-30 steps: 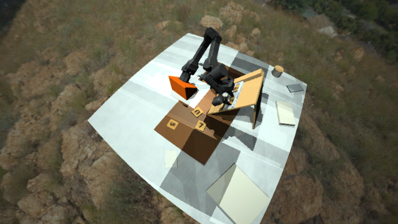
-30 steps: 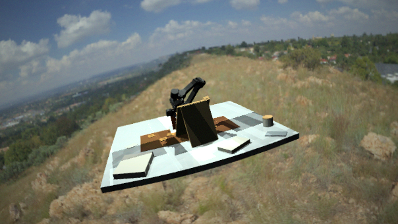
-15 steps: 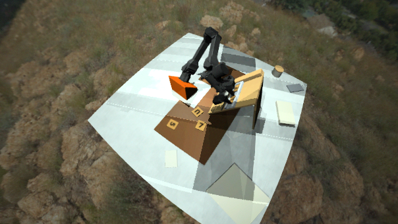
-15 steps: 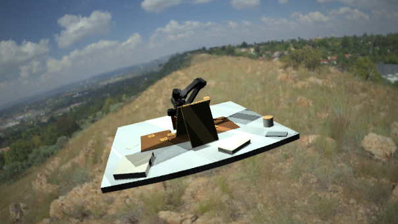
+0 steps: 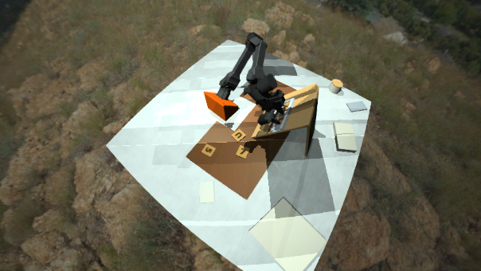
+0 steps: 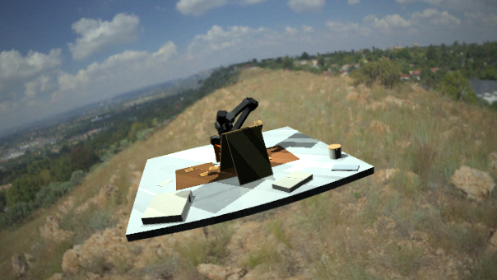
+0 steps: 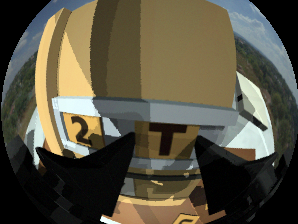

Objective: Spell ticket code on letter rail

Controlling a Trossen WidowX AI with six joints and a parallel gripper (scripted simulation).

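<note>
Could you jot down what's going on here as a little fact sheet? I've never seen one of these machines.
Claw: shut on the T tile, held at the board's rail
Already in rail: 2 tile, left of the T tile
Loose on brown mat: tiles 5, U, 7
Board: tilted, standing on the counter
</note>
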